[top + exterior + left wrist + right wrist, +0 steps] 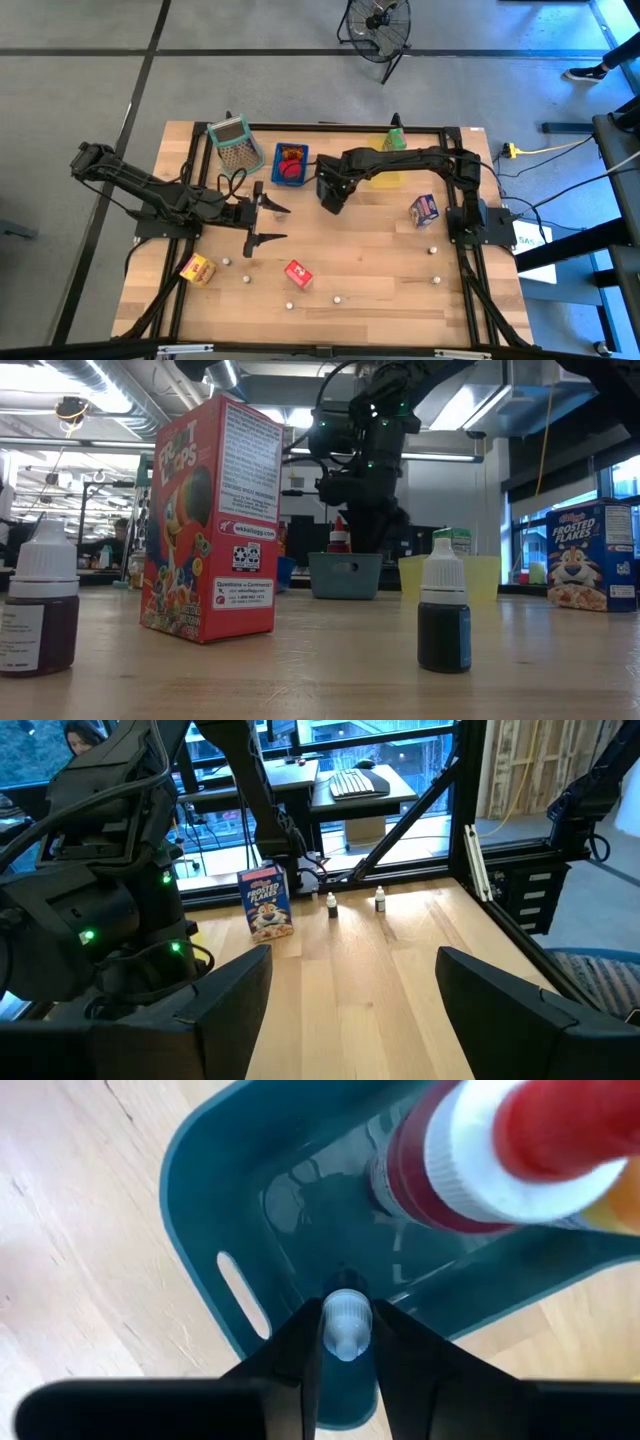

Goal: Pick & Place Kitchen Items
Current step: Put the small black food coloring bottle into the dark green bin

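Note:
My right gripper (330, 200) points down at the near right corner of the blue tray (291, 165) and is shut on a tiny white-capped bottle (347, 1327). A red bottle (470, 1160) with a white collar stands in that tray. My left gripper (280, 224) waits open, left of centre, with nothing between its fingers (230, 995). On the table stand a red carton (298, 273), a yellow-orange carton (197, 268), a blue carton (424, 210) and scattered small bottles (338, 298). My right gripper pinches the tiny bottle by its white cap (347, 1312) between its two fingertips, coming from above and pointing down. The bottle hangs upright over the inside of the blue tray, close to its wall (235, 1295). Cap and fingers hide its body.
A grey-green mesh basket (235, 143) stands at the far left beside the blue tray. A yellow tray (387, 172) with a green item (395, 140) is at the far right. In the low view the red carton (210, 520) and two small bottles (443, 615) stand close.

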`<state>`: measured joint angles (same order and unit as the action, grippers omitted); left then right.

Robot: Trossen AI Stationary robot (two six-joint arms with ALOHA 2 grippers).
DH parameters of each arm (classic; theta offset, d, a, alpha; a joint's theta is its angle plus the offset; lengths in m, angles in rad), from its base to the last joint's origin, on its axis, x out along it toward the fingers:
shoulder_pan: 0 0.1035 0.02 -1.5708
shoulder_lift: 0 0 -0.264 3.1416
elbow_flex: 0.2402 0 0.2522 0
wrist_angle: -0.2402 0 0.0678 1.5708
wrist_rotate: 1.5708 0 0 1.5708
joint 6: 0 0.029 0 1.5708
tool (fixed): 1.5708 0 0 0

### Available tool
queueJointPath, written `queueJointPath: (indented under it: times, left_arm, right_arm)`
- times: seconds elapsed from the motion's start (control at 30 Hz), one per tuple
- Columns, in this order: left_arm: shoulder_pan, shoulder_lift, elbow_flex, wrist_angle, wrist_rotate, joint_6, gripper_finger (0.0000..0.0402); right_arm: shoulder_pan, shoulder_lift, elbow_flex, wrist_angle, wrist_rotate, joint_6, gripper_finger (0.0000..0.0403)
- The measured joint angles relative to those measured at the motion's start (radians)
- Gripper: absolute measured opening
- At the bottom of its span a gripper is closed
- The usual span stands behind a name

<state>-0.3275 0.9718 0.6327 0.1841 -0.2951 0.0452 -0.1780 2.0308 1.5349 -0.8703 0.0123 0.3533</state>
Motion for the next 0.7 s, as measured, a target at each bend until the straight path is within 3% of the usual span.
queueJointPath:
  times: [0.7]
  left_arm:
    - [0.0, 0.0, 0.0, 0.0, 0.0, -0.008, 0.0278]
  right_arm:
    - [-0.024, 0.008, 0.001, 0.001, -0.04, 0.096, 0.008]
